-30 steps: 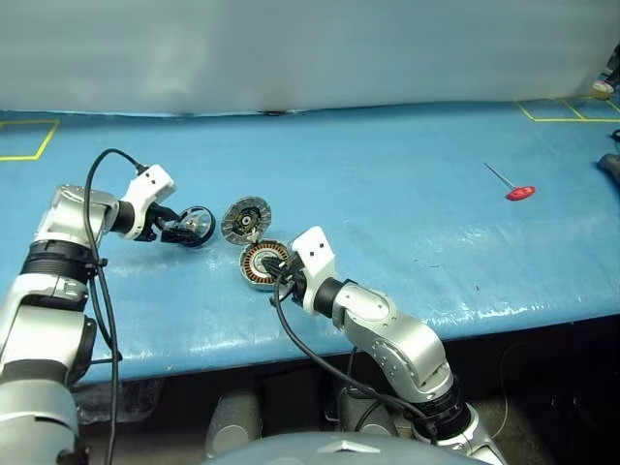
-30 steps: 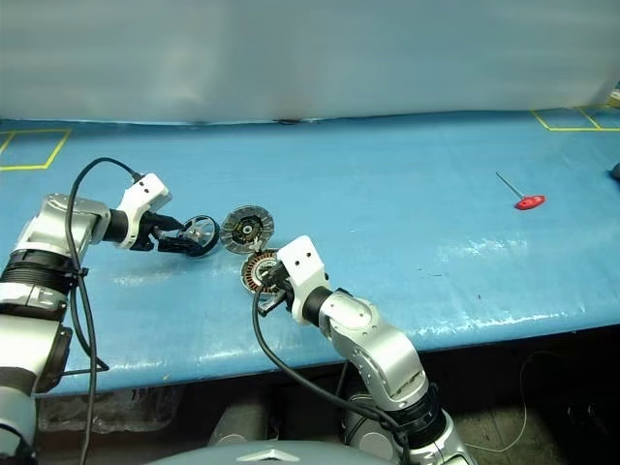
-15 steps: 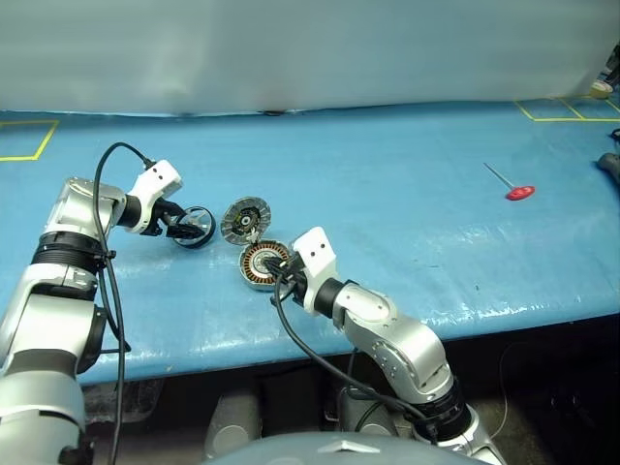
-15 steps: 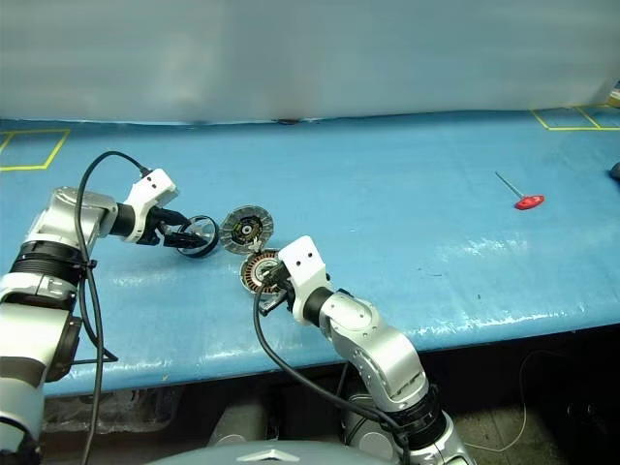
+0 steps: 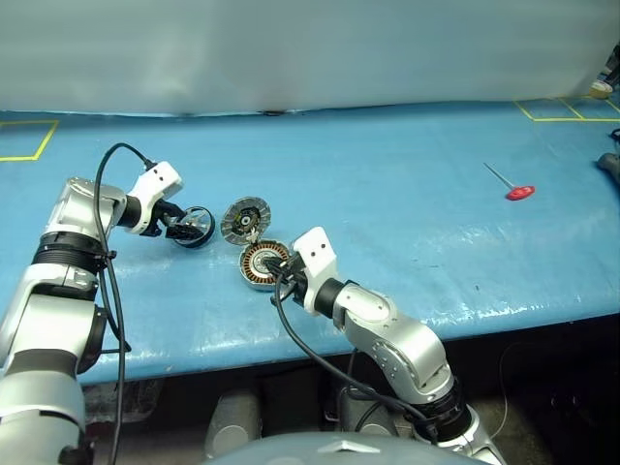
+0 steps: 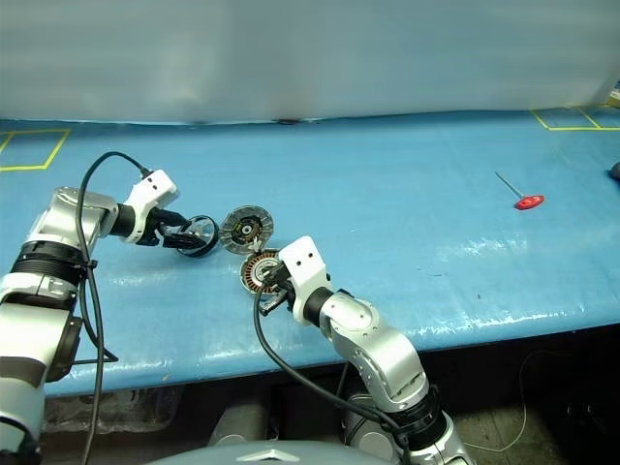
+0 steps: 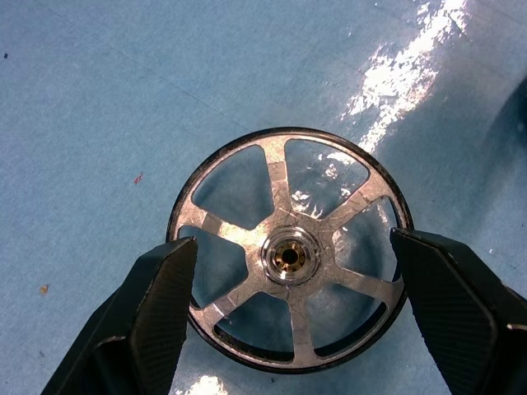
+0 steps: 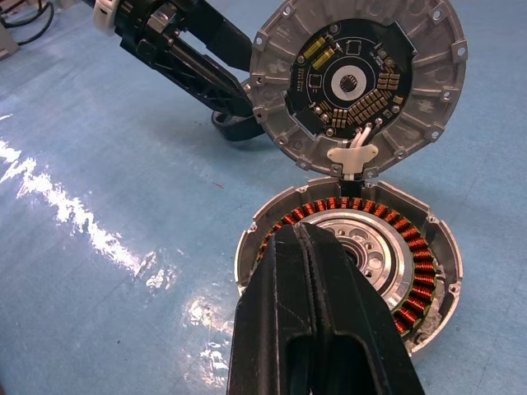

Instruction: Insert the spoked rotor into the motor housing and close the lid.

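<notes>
- Sitting open on the blue table (image 5: 407,184), the motor housing (image 5: 260,264) shows its ring of copper-brown windings around a silver centre, and no wheel lies inside the cup.
- Hinged at the housing's far edge, the lid (image 5: 245,219) stands tipped up, its inner face with grey radial segments and a dark circuit centre turned toward the robot.
- Over to the robot's left of the lid, the spoked rotor (image 7: 290,251) lies on the table, dark rim, shiny spokes, brass-coloured hub in the middle.
- Left gripper (image 5: 188,228) reaches forward and to the right, angled down at the rotor; its two black fingers (image 7: 160,313) stand wide, one on each side of the rim, very near it, though whether they touch I cannot tell.
- Right gripper (image 8: 317,284) is pressed fully closed, fingers together, its tip poised over the housing's silver centre, arm bent in from the right.
- Far off to the right, a red-handled tool (image 5: 513,188) lies on the table, well apart from everything.
</notes>
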You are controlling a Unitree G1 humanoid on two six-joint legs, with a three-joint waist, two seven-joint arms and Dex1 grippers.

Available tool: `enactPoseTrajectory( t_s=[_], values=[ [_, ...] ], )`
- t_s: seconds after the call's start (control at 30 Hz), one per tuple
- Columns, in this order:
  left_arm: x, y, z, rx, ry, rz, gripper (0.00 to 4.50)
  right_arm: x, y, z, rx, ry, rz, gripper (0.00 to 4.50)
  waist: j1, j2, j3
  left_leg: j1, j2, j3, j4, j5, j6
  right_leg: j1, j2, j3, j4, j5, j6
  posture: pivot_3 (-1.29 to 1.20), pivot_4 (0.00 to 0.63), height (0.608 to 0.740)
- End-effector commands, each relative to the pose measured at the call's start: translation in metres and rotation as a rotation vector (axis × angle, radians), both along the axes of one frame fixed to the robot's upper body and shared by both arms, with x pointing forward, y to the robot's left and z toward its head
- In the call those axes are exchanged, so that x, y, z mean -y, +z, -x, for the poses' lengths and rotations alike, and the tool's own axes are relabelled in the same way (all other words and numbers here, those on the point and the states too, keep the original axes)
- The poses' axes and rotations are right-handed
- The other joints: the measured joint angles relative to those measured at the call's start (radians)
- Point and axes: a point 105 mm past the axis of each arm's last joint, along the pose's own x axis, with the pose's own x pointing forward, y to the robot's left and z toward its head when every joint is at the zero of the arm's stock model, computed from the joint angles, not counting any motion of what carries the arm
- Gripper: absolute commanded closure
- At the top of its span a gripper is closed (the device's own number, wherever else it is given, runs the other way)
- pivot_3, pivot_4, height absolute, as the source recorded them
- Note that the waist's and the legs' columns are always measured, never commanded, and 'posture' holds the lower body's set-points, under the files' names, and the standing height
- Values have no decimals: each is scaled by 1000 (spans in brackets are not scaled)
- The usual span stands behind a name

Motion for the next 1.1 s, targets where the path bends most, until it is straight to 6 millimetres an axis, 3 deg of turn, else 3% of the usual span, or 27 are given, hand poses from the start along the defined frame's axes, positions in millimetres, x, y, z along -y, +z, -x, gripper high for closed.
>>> enactPoseTrajectory(
  t_s=[0.03,0.13,0.23,1.1],
  values=[
    [-1,6,-2,23,-8,-8,416,-1,16,1,57,-4,-41,4500,0,0,0,0,0,0,0,0,0,0,0,0,0,0,0,0,150,740],
    [0,6,-2,21,-9,-8,416,-1,16,1,57,-4,-41,4500,0,0,0,0,0,0,0,0,0,0,0,0,0,0,0,0,150,740],
    [0,6,-3,30,-10,-13,976,-2,16,1,57,-4,-42,4500,0,0,0,0,0,0,0,0,0,0,0,0,0,0,0,0,150,740],
    [12,1,-6,3,-73,-47,976,-2,15,2,57,-13,-43,4500,1,0,0,0,0,0,0,0,0,0,0,0,0,0,0,0,150,740]
  ],
)
